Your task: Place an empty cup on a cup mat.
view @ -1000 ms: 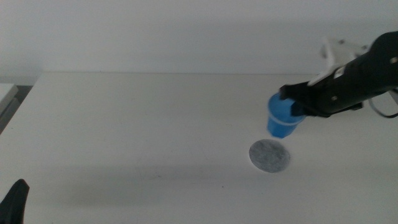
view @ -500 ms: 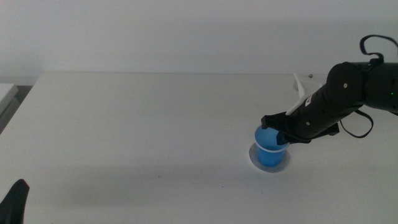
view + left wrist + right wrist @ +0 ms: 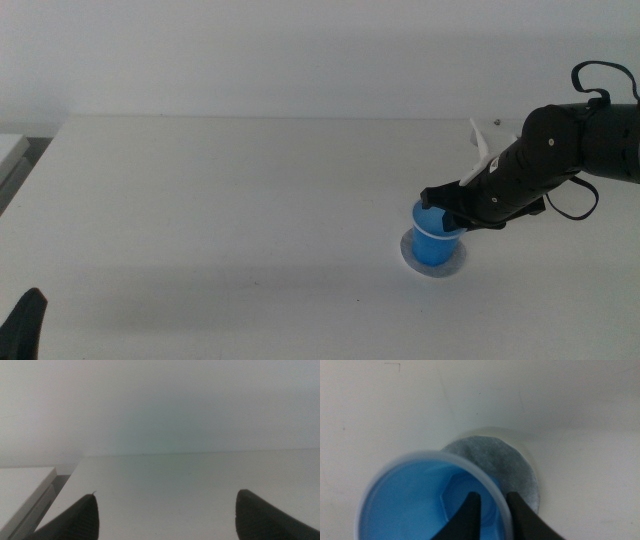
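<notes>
The blue cup (image 3: 432,240) stands upright and empty on the grey cup mat (image 3: 459,263), right of the table's middle; only the mat's edge shows around its base. My right gripper (image 3: 446,214) comes in from the right and is shut on the cup's rim. In the right wrist view one jaw is inside the cup (image 3: 420,497) and one outside, with the mat (image 3: 505,462) beyond it. My left gripper (image 3: 25,325) waits at the bottom left corner, open and empty, as the left wrist view (image 3: 165,515) shows.
The white table (image 3: 220,200) spreads out to the left of the cup. A white mount sits on the right arm. A pale block (image 3: 22,487) sits past the table's left edge.
My right gripper has carried the cup down and to the left, from above the mat's far side onto the mat. In the last half second it has barely moved.
</notes>
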`<state>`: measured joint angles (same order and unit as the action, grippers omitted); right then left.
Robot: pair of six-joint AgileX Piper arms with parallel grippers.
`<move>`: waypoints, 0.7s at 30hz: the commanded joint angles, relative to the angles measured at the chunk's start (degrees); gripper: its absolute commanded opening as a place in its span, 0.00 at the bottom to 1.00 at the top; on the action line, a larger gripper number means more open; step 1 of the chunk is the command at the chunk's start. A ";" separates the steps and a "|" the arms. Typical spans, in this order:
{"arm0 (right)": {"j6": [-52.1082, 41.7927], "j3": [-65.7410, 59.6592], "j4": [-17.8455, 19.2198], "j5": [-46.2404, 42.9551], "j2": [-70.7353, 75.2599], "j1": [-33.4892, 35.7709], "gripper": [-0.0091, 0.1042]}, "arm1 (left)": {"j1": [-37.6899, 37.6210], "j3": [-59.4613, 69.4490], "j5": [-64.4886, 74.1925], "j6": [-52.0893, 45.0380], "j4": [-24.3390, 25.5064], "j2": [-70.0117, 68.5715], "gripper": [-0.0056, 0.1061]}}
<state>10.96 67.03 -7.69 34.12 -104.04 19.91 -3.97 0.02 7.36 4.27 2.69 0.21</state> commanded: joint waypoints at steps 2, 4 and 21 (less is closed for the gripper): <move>-0.46 -0.07 1.53 0.50 0.40 0.05 0.26 | -0.06 -0.02 -0.74 0.16 -0.13 -0.21 0.89; -0.46 -0.07 2.37 1.52 1.27 0.05 0.33 | -0.06 -0.02 -0.74 0.16 -0.13 -0.21 0.89; 0.11 -0.93 8.84 9.79 31.84 0.05 0.90 | -0.06 -0.02 -0.74 0.16 -0.13 -0.21 0.89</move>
<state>11.07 66.76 -0.51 42.79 -75.07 19.91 -3.97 0.02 7.36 4.27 2.69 0.21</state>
